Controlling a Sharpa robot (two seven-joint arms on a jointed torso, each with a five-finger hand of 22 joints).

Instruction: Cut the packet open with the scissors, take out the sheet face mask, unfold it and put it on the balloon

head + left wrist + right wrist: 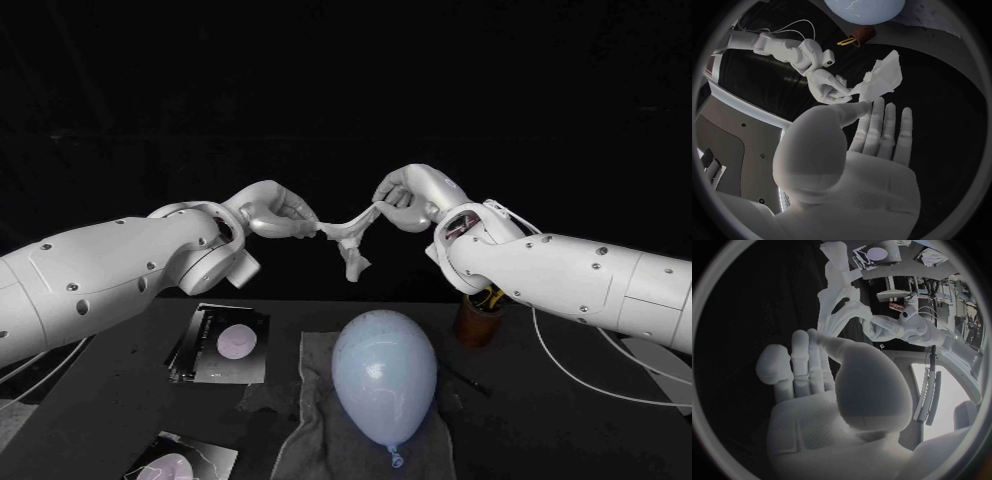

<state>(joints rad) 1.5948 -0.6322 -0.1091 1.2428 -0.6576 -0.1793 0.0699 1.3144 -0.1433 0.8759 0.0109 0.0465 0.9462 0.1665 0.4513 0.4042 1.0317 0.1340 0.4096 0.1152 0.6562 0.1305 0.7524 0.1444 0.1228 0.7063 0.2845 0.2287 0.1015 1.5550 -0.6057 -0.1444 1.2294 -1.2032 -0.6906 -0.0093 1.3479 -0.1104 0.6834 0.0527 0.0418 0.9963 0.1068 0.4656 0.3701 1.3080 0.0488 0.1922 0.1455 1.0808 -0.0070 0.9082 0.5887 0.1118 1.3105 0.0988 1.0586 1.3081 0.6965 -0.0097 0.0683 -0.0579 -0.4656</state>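
Observation:
The white sheet face mask (346,235) hangs crumpled in the air between my two hands, high above the table. My left hand (278,213) pinches its one end and my right hand (407,194) pinches the other. In the left wrist view the mask (882,77) sits at my left hand's (873,135) thumb tip, with the right hand (826,85) gripping it beyond. The right wrist view shows the mask (834,275) past my right hand (811,365). The pale blue balloon (384,372) lies on a grey cloth (310,420), below the hands.
Two opened packets lie on the table's left side, one (224,345) beside the cloth and one (180,462) at the front edge. A brown cup (480,320) with yellow-handled scissors stands right of the balloon, under my right arm.

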